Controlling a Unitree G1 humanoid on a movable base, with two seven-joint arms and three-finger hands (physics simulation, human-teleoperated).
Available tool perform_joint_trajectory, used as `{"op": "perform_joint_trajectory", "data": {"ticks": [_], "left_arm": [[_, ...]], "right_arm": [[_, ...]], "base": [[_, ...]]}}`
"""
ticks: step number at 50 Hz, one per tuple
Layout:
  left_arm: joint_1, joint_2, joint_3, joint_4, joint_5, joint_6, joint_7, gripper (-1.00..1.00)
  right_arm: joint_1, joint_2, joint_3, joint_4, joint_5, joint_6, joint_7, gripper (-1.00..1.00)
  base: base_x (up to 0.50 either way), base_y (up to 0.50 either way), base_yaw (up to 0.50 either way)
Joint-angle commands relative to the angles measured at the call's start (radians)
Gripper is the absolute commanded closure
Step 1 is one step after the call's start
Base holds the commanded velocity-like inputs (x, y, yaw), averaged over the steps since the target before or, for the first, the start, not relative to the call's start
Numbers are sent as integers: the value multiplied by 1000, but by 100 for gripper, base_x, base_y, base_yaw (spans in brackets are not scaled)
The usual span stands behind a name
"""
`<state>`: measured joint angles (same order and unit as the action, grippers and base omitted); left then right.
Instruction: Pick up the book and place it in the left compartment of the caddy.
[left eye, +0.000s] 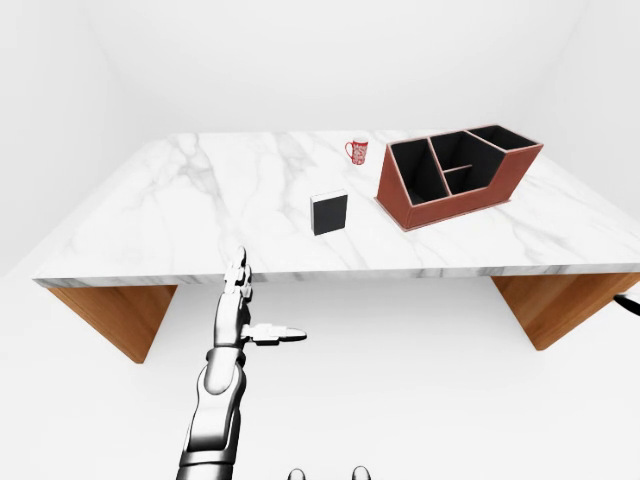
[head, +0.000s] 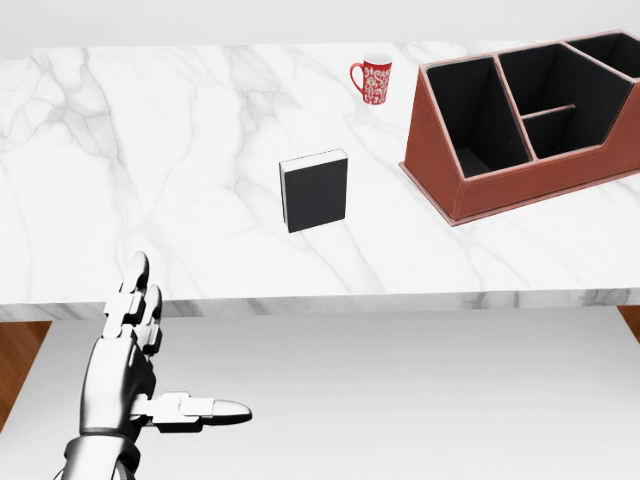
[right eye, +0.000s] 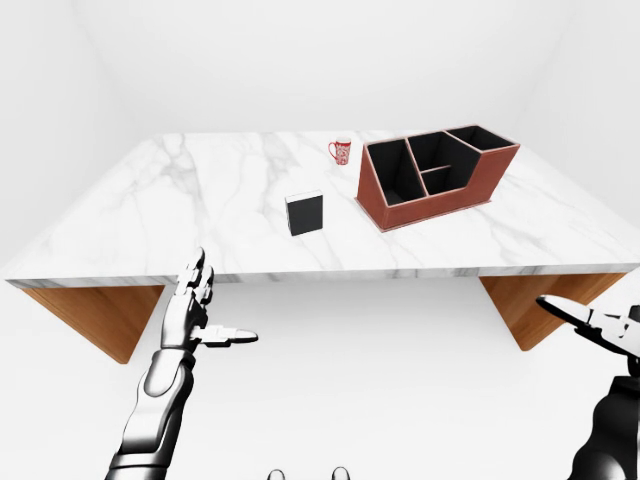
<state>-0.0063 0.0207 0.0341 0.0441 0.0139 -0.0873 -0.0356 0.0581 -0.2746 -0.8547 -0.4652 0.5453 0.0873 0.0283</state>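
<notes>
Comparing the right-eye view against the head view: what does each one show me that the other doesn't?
Only the right-eye view shows the right hand, open at the lower right, plus the table's wooden supports and the walls around. Only the head view gives a close look at the caddy's empty left compartment. Both show the book standing on the marble table, the red mug left of the caddy, and the open left hand below the table's edge, touching nothing.
</notes>
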Motion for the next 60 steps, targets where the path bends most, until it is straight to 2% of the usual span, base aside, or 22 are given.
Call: {"op": "perform_joint_trajectory", "data": {"ticks": [1, 11, 60], "left_arm": [[1, 0, 0, 0, 0, 0, -1, -100], [1, -1, -2, -3, 1, 0, -1, -100], [2, -1, -3, -3, 3, 0, -2, -100]], "right_arm": [[9, -4, -19, 25, 11, 0, 4, -100], [9, -13, -40, 15, 20, 0, -14, -100], [17, -9, -40, 60, -2, 0, -17, -100]], "base": [[0, 0, 0], [0, 0, 0], [0, 0, 0]]}}
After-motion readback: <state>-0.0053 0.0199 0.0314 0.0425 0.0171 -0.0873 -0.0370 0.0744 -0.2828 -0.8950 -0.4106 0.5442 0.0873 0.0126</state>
